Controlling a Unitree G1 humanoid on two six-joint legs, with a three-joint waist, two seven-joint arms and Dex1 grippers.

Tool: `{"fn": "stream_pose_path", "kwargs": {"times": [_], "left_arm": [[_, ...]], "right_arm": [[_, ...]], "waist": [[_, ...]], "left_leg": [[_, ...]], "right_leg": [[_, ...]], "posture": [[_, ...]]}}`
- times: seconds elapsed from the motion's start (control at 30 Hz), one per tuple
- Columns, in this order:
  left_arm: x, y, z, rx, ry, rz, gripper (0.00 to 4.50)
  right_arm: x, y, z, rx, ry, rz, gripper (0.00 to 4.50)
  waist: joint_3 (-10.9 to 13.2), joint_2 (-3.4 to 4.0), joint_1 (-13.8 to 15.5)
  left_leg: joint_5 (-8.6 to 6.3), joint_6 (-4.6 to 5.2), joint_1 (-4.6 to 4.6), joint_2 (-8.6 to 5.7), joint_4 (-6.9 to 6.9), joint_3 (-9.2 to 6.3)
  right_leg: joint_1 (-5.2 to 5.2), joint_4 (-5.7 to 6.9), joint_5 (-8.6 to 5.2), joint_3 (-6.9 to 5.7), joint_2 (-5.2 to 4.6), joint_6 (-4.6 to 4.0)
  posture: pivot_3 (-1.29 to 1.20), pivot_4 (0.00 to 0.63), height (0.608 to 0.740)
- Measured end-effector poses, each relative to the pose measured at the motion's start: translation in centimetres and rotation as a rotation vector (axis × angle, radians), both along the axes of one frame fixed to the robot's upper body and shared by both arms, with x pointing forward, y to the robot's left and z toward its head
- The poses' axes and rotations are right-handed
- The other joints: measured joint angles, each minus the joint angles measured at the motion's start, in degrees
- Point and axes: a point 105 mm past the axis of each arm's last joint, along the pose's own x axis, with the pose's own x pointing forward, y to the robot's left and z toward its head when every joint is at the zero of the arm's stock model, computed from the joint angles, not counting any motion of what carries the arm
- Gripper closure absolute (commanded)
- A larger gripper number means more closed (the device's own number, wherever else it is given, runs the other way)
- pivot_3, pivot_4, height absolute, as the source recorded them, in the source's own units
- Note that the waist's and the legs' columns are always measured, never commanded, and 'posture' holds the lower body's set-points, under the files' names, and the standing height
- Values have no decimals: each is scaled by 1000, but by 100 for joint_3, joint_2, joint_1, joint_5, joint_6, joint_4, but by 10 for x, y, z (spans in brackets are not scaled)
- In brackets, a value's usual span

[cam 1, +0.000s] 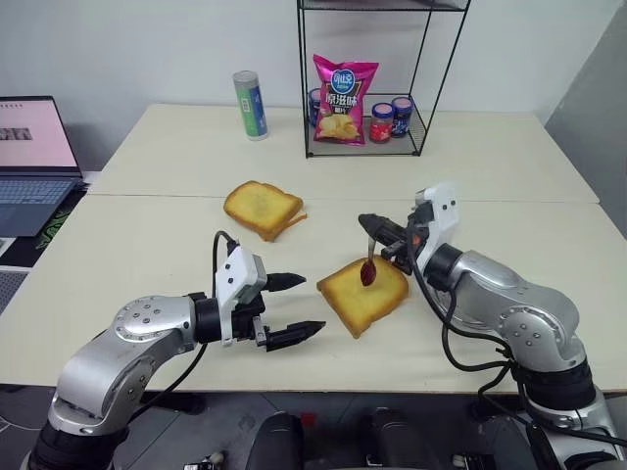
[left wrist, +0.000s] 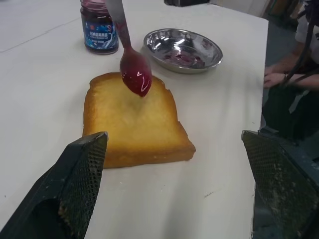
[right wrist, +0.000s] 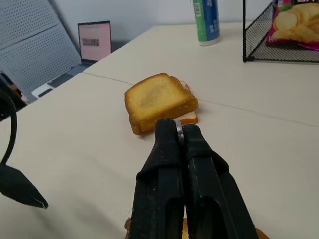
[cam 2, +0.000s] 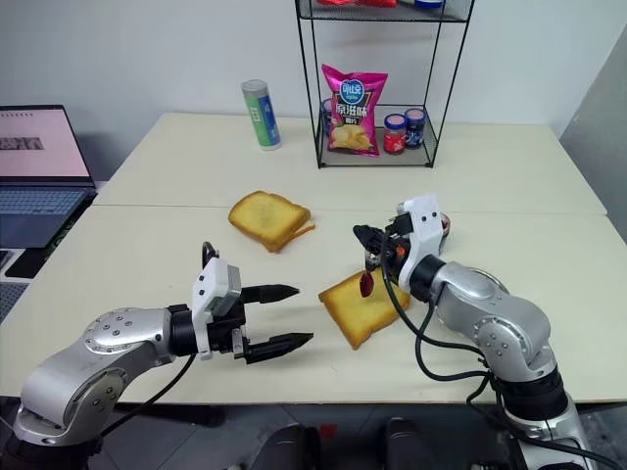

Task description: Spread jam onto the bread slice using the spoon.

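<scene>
The right gripper (cam 1: 369, 223) has its fingers (right wrist: 172, 149) pressed together on the handle of the spoon (cam 1: 369, 259), which hangs down from the fingertips with its bowl lowest. The bowl carries a glossy load of dark red jam (left wrist: 136, 74) and sits just over the bread slice (cam 1: 363, 292), near the edge of the slice closest to those fingers; whether the jam touches the toast cannot be told. The bread slice lies flat on the bench (cam 1: 147, 255), directly below the right fingertips and between the two grippers. The left gripper (cam 1: 294, 307) is held level well above the bench with its fingers (left wrist: 75, 184) spread wide and nothing between them, the tips pointing toward the bread slice and stopping just short of it. Past the slice, as seen from between the left fingers, stand a small jam jar (left wrist: 98, 27) and a round steel dish (left wrist: 183, 49) with red smears inside, side by side. Beyond the right fingertips lies a second piece of toast (right wrist: 159, 99), and farther off a green and blue can (cam 1: 250, 104) and a wire rack (cam 1: 367, 88) holding a pink crisp bag (cam 1: 343, 100) and lidded jars (cam 1: 391, 117). A laptop (cam 1: 34, 157) sits well out past the left gripper.
</scene>
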Motion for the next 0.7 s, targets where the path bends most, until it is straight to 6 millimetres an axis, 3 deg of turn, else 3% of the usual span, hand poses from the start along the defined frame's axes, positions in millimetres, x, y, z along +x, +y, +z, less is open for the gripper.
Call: {"fn": "stream_pose_path", "kwargs": {"times": [0.17, 0.7], "left_arm": [[2, -10, 0, -2, -10, -28, 0], [2, -11, 1, -4, -18, -33, 0]], "right_arm": [[-1, 8, 1, -15, -50, 30, 4482], [-5, 15, -7, -155, -140, 81, 4482]], "waist": [[0, -1, 6], [0, -1, 4]], "left_leg": [[0, 0, 0, -1, 2, 0], [0, 0, 0, -1, 2, 0]], "right_leg": [[1, 1, 0, 0, 0, 0], [0, 2, 0, -2, 1, -1]], "posture": [[0, 150, 740], [0, 150, 740]]}}
